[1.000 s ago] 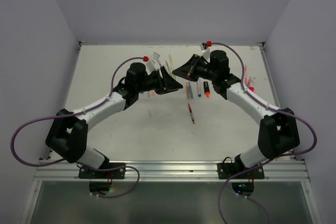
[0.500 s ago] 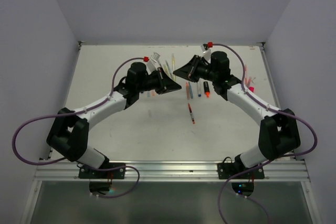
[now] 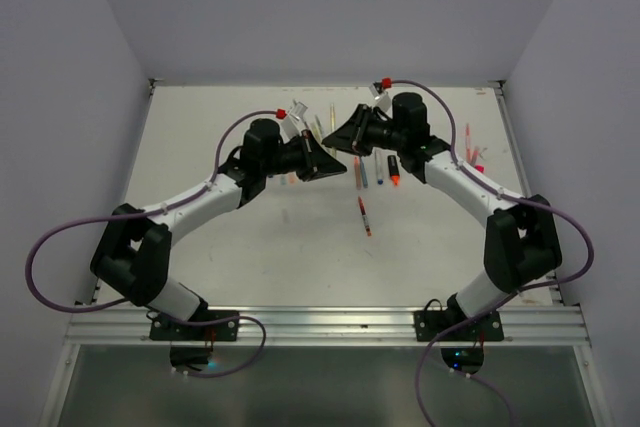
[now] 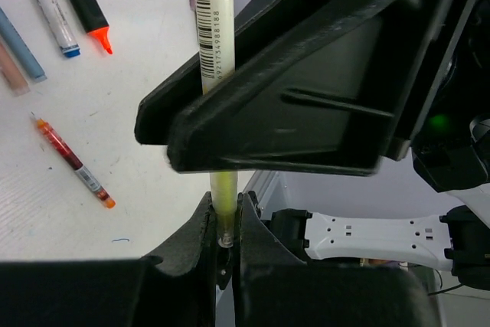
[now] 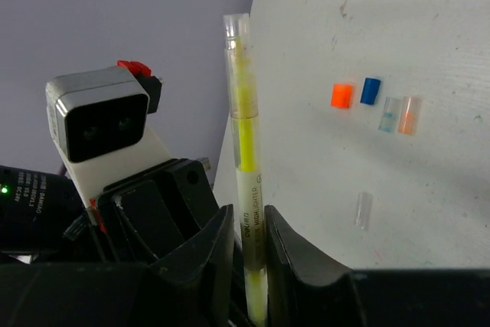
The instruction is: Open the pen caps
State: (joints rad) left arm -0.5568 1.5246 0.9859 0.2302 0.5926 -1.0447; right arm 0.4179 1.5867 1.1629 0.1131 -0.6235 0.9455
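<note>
On the left, our left gripper (image 4: 223,216) is now clenching the lower end of the yellow pen (image 4: 211,28); a second ago it was standing wide. In the middle, both arms are holding the pen up off the table (image 5: 436,21), and its clear cap (image 5: 236,32) is sitting on the free end. To the right, our right gripper (image 5: 250,223) is flanking the barrel after shifting slightly inward, and we cannot tell whether it is pinching or letting go. An orange cap (image 5: 341,96) and a blue cap (image 5: 370,90) are lying loose on the table. We are judging this a fresh two-handed hold, readying the pull.
</note>
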